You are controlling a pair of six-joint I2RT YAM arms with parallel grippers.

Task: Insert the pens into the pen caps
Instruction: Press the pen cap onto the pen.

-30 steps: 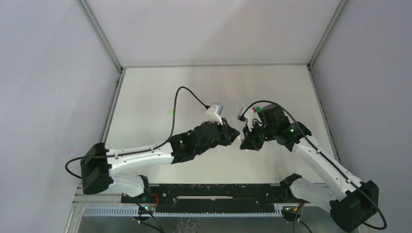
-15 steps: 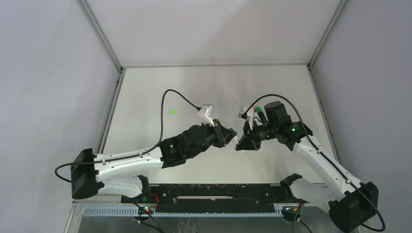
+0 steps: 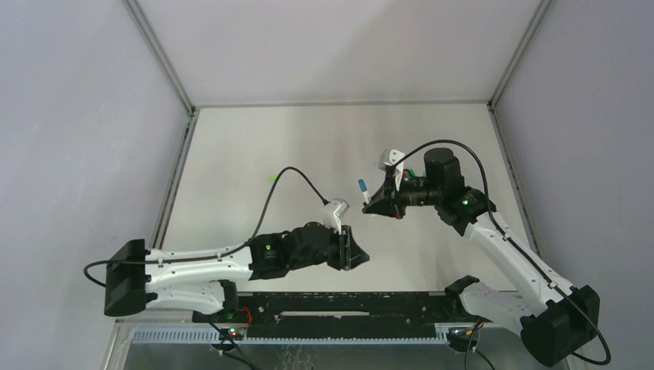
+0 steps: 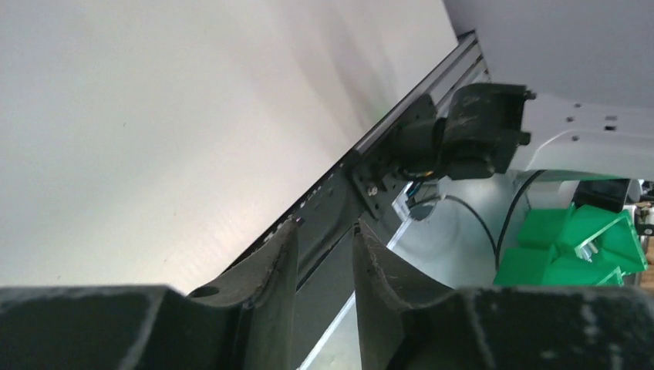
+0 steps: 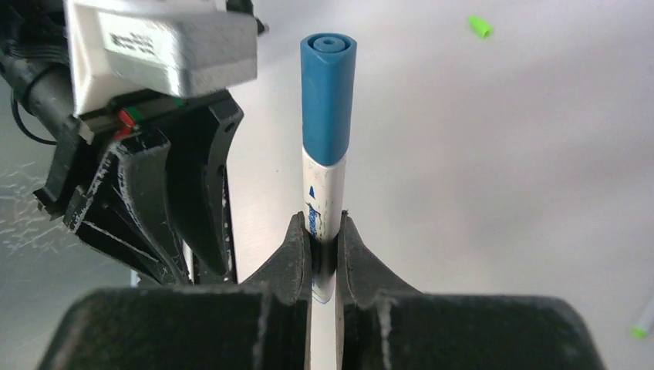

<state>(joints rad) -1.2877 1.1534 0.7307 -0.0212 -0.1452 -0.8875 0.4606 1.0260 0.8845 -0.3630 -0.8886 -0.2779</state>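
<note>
Blue cap seated; left gripper backed off.
Its jaws parted, empty; right gripper pinches the capped pen.

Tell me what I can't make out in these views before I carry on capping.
Right wrist view: the blue-capped pen has its lower part partly hidden by the right jaws gripping it.
Right wrist view: a green-tipped pen is cut off by the right edge.
Top view: the green cap is too small to show which end is open.
Left wrist view: it faces the base rail; no pens or caps show.
</note>
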